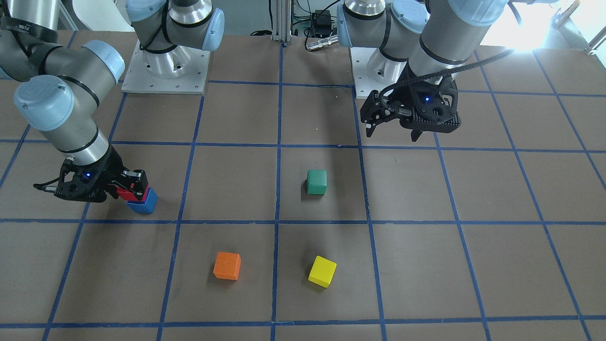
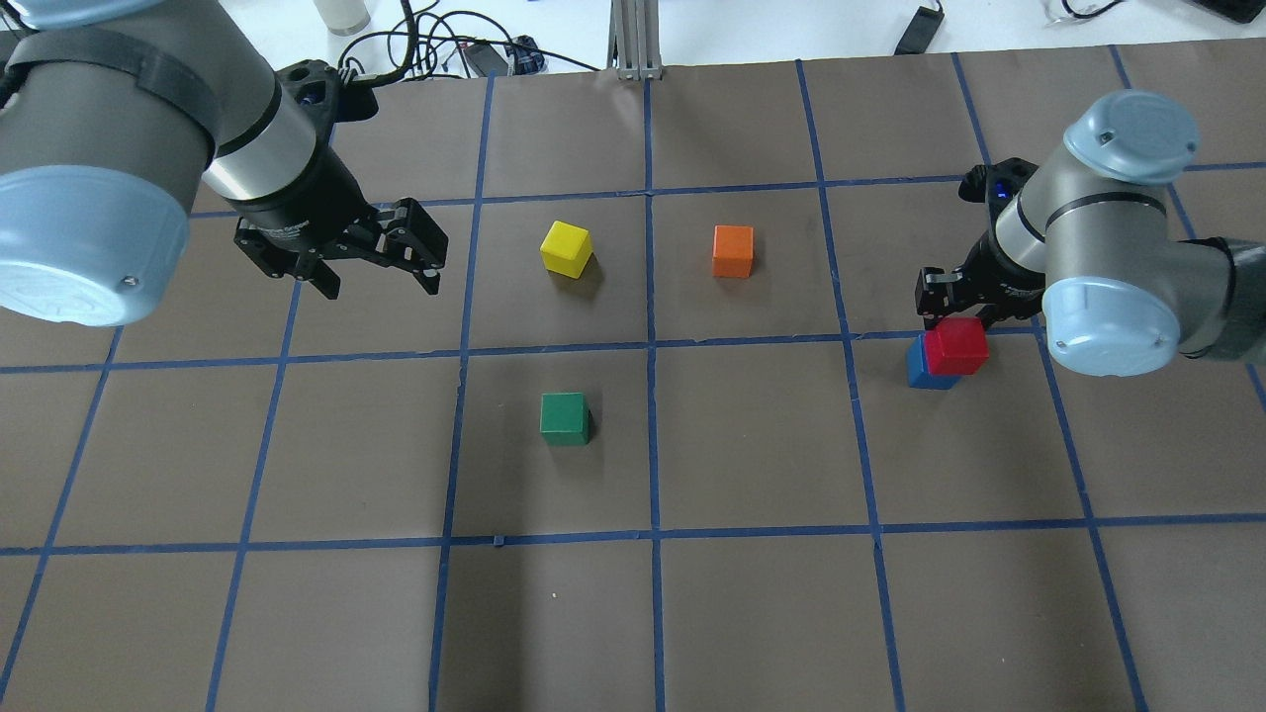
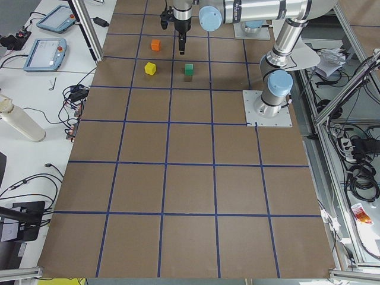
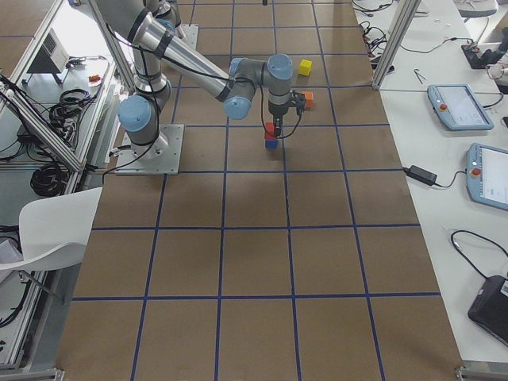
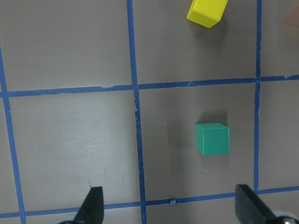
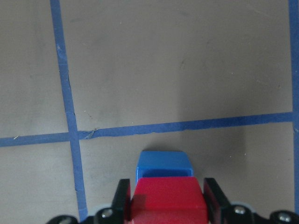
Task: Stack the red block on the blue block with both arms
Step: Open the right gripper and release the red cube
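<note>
The red block [image 2: 956, 346] sits on top of the blue block [image 2: 923, 368] at the table's right side, shifted a little off the blue block's centre. My right gripper [image 2: 954, 328] is shut on the red block. In the right wrist view the red block [image 6: 168, 200] fills the space between the two fingers, with the blue block [image 6: 163, 164] showing just under and beyond it. In the front-facing view the stack is at the left, red block [image 1: 126, 193] over blue block [image 1: 143, 204]. My left gripper [image 2: 381, 272] is open and empty, held above the table somewhat left of its middle.
A green cube [image 2: 565, 417] stands near the table's middle, below the left wrist camera [image 5: 212, 138]. A yellow cube [image 2: 566, 248] and an orange cube [image 2: 733, 251] stand farther out. Blue tape lines grid the brown table [image 2: 752, 613].
</note>
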